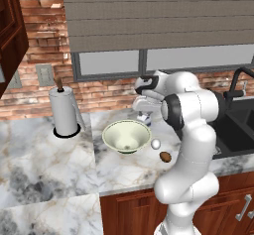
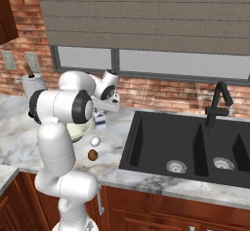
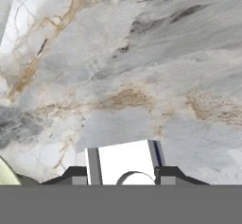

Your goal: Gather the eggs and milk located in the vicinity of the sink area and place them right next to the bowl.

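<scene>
The marble counter (image 1: 44, 164) carries everything, and the black sink (image 2: 185, 149) is set into it to the right of the bowl (image 1: 126, 136). The paper-towel roll (image 1: 64, 111) stands to the bowl's left. Just behind the bowl, the gripper (image 3: 124, 176) is closed on the milk carton (image 3: 124, 162), its fingers on either side. Just right of the bowl lie the white egg (image 1: 156, 144) and the brown egg (image 1: 165, 156).
</scene>
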